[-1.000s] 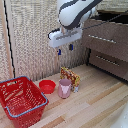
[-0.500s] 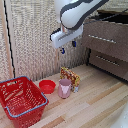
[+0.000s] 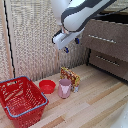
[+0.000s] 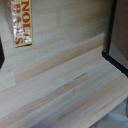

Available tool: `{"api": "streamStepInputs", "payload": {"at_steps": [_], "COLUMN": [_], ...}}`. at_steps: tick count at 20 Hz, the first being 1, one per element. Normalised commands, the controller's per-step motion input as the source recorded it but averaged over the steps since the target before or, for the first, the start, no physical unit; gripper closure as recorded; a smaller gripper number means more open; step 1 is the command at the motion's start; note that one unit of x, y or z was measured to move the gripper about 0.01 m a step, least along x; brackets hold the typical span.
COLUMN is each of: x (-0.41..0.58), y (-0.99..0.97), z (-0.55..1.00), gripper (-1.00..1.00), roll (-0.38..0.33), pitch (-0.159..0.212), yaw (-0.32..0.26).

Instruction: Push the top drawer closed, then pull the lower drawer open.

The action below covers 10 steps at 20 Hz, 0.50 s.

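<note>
The dark cabinet stands at the exterior view's right. Its top drawer [image 3: 111, 41] is the taller brown front with a slim silver handle [image 3: 102, 39]. It seems to stand slightly out from the cabinet. Beneath it sits the lower drawer [image 3: 112, 64], a shorter front with its own handle [image 3: 107, 60], and it looks shut. My gripper [image 3: 72, 45] hangs in the air to the left of the top drawer, apart from it. Its blue fingertips [image 3: 66, 49] are spread open with nothing between them. The wrist view shows the cabinet's dark edge [image 4: 111, 45] over the wooden floor, not the fingers.
On the wooden floor below the gripper stand a pink cup [image 3: 65, 88], a yellow snack box [image 3: 72, 77] [image 4: 21, 22] and a red bowl [image 3: 47, 86]. A red basket [image 3: 20, 100] sits at the exterior view's front left. A slatted wall [image 3: 35, 40] stands behind.
The gripper has drifted a little toward the cabinet on the exterior view's right. The drawers and floor objects have not moved.
</note>
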Motion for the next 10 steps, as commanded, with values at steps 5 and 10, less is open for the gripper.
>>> {"api": "streamStepInputs", "payload": {"at_steps": [5, 10], "x": [0.009, 0.071], "y": [0.0, 0.0], "z": [0.12, 0.19], "gripper": [-1.0, -1.0], "roll": [-0.375, -0.37], "pitch": [0.029, 0.024], "yaw": [0.023, 0.001]}}
